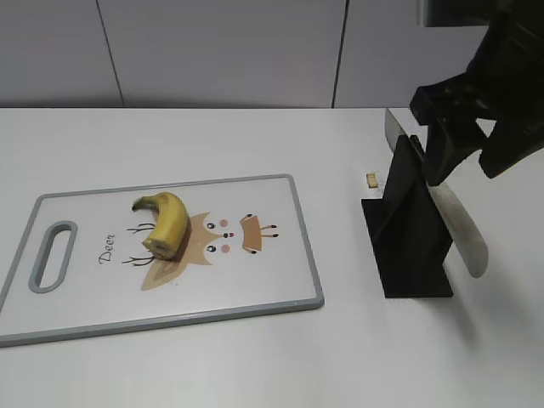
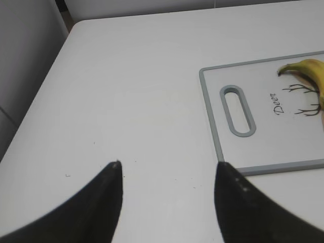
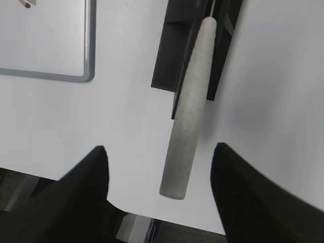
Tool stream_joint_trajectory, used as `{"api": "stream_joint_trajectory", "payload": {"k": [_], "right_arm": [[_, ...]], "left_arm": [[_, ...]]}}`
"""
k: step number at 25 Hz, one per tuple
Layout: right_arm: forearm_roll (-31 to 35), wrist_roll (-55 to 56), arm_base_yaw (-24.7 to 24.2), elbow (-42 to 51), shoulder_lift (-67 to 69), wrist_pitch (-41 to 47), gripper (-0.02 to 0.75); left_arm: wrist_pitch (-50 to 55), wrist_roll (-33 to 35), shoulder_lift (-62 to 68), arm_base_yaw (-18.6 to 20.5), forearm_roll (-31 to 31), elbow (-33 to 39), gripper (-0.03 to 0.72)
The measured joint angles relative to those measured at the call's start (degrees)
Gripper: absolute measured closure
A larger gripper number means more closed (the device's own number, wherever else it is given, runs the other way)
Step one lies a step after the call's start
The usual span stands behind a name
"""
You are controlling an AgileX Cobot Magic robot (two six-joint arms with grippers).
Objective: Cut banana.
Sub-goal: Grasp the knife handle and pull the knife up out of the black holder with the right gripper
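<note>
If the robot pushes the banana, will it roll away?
Probably not far. The banana is curved and lies on its side on the flat cutting board, so it would likely pivot or slide. Its smooth peel may slip.

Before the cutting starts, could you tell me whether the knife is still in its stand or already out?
In its stand: the knife sits slotted in the black holder, and the open right gripper straddles its handle without gripping.
</note>
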Motion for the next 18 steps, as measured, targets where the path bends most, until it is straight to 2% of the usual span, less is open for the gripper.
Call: {"api": "stream_joint_trajectory", "payload": {"k": [8, 18], "right_arm": [[-1.6, 0.2, 0.0, 0.2, 2.2, 0.0, 0.247], [-2.8, 0.3, 0.0, 6.0, 3.8, 0.1, 0.247]], "left_arm": [[0.0, 0.0, 0.0, 0.0, 0.0, 0.0, 0.135], [0.0, 0.0, 0.0, 0.0, 0.0, 0.0, 0.135]]}}
